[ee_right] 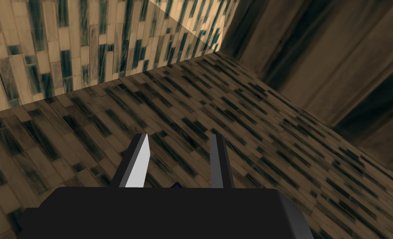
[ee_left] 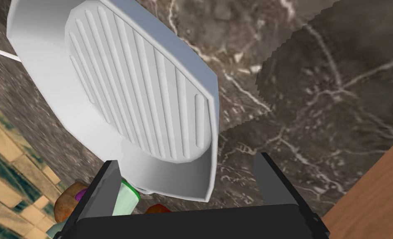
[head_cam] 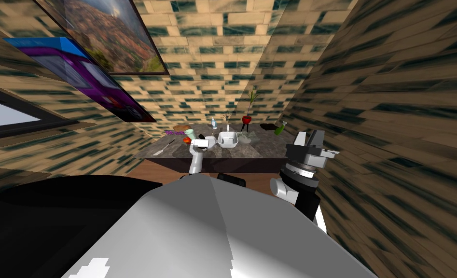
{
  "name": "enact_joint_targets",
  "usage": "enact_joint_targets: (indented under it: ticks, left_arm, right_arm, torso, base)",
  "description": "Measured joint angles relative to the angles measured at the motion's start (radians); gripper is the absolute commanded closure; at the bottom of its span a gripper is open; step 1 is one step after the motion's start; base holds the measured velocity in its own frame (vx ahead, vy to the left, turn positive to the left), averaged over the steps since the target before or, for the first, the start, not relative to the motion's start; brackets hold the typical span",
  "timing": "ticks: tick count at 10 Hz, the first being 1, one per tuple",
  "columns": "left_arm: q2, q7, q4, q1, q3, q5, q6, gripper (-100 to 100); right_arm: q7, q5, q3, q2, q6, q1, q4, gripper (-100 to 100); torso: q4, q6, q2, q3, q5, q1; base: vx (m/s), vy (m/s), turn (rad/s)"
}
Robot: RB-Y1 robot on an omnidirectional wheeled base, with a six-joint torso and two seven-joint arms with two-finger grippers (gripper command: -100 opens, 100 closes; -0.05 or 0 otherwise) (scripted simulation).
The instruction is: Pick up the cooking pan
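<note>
Straddling white ridged pan [ee_left: 141, 91] | left gripper [ee_left: 186, 158] spread | dark marbled counter [ee_left: 316, 103]

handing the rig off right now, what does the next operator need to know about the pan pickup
Left hand: open, at the white ribbed pan, with the pan's near end between its fingers, not clamped.
Right hand: open and empty, raised off to the table's right side, away from the job.
Pan: lying on the dark marble table, with a pale green cup close beside one finger of the left hand.
Done: the reach to the pan.
Left: close on the pan and lift it. It probably needs easing in a little first; mind the cup.
</note>
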State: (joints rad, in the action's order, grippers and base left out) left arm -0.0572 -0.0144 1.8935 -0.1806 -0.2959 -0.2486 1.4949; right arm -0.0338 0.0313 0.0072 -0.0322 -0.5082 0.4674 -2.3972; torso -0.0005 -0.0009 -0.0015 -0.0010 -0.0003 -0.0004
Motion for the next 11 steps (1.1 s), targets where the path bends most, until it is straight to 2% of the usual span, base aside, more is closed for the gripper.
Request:
enact_joint_targets:
  ticks: [1,2,6,7,11]
  left_arm:
    - [0.001,-0.001,-0.001,-0.001,-0.001,0.0,0.005,0]
    - [0.001,-0.001,-0.001,-0.001,-0.001,0.0,0.005,-100]
    - [-0.001,0.009,-0.064,0.006,0.001,0.006,-0.062,-100]
    - [-0.001,0.01,-0.065,0.007,0.001,0.006,-0.065,100]
    - [-0.001,0.01,-0.066,0.007,0.001,0.007,-0.064,100]
  right_arm:
    - [0.0,0.0,0.0,0.0,0.0,0.0,0.0,0]
    - [0.0,0.0,0.0,0.0,0.0,0.0,0.0,0]
    - [0.0,0.0,0.0,0.0,0.0,0.0,0.0,0]
    - [0.0,0.0,0.0,0.0,0.0,0.0,0.0,0]
    - [0.0,0.0,0.0,0.0,0.0,0.0,0.0,0]
  torso:
    - [0.0,0.0,0.001,0.001,0.0,0.001]
    - [0.0,0.0,0.002,0.001,0.0,0.001]
    - [0.0,0.0,0.0,0.0,0.0,0.002]
    - [0.0,0.0,0.001,0.001,0.0,0.001]
    - [0.001,0.0,0.003,0.002,0.0,0.0]
  base:
    - [0.0,0.0,0.0]
    - [0.017,0.009,0.027]
    - [0.026,0.011,0.015]
    - [0.0,0.0,0.0]
    - [-0.001,0.0,0.002]
